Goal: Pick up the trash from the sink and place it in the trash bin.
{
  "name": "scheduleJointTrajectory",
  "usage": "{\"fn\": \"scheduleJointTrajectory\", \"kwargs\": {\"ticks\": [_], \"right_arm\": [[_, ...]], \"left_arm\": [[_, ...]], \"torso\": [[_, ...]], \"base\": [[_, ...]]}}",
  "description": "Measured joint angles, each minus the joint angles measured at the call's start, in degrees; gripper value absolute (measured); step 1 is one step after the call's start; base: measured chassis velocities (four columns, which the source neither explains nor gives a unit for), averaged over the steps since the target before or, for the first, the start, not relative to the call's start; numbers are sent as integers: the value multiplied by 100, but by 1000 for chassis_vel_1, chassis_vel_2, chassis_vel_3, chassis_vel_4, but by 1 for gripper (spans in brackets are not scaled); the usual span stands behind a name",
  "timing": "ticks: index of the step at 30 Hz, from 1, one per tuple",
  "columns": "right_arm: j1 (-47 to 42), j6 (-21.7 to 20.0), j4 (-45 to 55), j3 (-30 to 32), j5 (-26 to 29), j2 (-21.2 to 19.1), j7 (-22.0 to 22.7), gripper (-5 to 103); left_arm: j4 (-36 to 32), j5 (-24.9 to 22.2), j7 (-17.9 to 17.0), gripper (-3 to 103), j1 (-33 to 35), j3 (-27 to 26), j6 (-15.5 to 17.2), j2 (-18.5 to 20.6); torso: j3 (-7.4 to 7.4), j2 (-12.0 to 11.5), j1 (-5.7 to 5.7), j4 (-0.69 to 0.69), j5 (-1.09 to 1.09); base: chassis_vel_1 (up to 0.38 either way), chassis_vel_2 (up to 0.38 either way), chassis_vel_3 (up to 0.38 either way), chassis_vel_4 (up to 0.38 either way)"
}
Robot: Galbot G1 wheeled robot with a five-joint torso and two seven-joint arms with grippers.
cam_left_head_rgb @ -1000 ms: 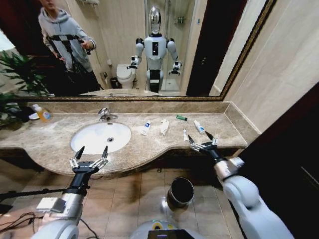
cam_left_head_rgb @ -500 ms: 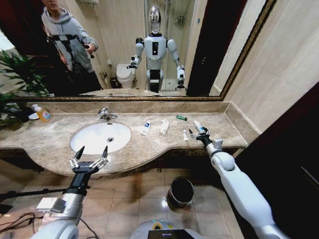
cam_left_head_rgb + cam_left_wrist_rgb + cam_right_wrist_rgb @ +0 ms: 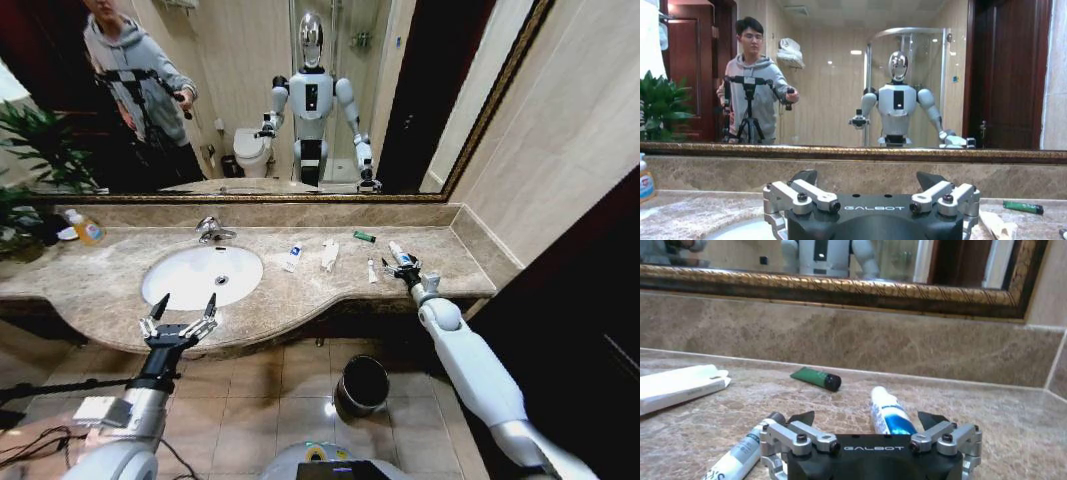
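Note:
The trash lies on the marble countertop to the right of the white sink (image 3: 175, 285), not in it. The pieces are a white tube with blue marks (image 3: 293, 257), a crumpled white wrapper (image 3: 329, 254), a dark-green stick (image 3: 364, 237), a thin white tube (image 3: 372, 271) and a white-and-blue tube (image 3: 399, 254). My right gripper (image 3: 403, 270) is open and low over the counter. In the right wrist view its fingers (image 3: 865, 419) stand on either side of the near end of the white-and-blue tube (image 3: 885, 410). My left gripper (image 3: 180, 318) is open at the counter's front edge below the sink. The trash bin (image 3: 362, 385) stands on the floor.
A chrome tap (image 3: 210, 229) rises behind the basin. An orange-yellow bottle (image 3: 86, 229) and a plant stand at the far left. A mirror with a gilt frame (image 3: 840, 290) and a marble backsplash close off the counter's back. A wall bounds it on the right.
My right arm has reached forward over the counter, bringing its open gripper from the front edge up to the white-and-blue tube. The left arm has not moved.

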Motion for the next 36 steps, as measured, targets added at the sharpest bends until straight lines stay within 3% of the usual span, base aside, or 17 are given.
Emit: {"fn": "scheduleJointTrajectory", "kwargs": {"ticks": [2, 5, 7, 8, 11, 14, 15, 17, 23, 31, 36], "right_arm": [[20, -13, -39, -3, 8, -13, -11, 101], [64, 11, -125, -9, -11, -18, -25, 95], [100, 44, -198, -9, -21, -9, -26, 84], [100, 44, -198, -9, -21, -9, -26, 84], [103, 97, -299, 3, -34, 2, -41, 68], [102, 117, -352, 18, -43, 0, -52, 62], [102, 138, -395, 30, -48, -7, -57, 52], [102, 153, -414, 37, -54, -13, -59, 52], [29, 177, -360, 144, -55, -26, -56, 29], [-445, 177, 253, 409, -28, -53, 12, 27], [-1214, 72, 1514, 780, -55, -142, 157, 27]], "left_arm": [[0, 0, 0, 100, 0, 0, 0, 0], [0, 0, 0, 100, 0, 0, 0, 0], [0, 0, 0, 100, 0, 0, 0, 0], [0, 0, 0, 100, 0, 0, 0, 0], [0, 0, 0, 100, 0, 0, 0, 0], [0, 0, 0, 100, 0, 0, 0, 0], [0, 0, 0, 100, 0, 0, 0, 0], [0, 0, 0, 100, 0, 0, 0, 0], [0, 0, 0, 100, 0, 0, 0, 0], [0, 0, 0, 100, 0, 0, 0, 0], [0, 0, 0, 100, 0, 0, 0, 0]], "torso": [[0, 0, 0, 0, 0], [0, 0, 0, 0, 1], [0, 0, 0, 0, 0], [0, 0, 0, 0, 0], [0, 0, 0, 0, 0], [0, 0, 0, 0, 1], [0, 0, 0, 0, 0], [0, 0, 0, 0, 1], [0, 0, 0, 0, 0], [0, 0, 0, 0, 1], [-1, 1, 0, -1, -2]], "base": [[0, 0, 0, 0], [0, 0, 0, 0], [0, 0, 0, 0], [0, 0, 0, 0], [0, 0, 0, 0], [0, 0, 0, 0], [0, 0, 0, 0], [0, 0, 0, 0], [0, 0, 0, 0], [0, 0, 0, 0], [0, 0, 0, 0]]}}
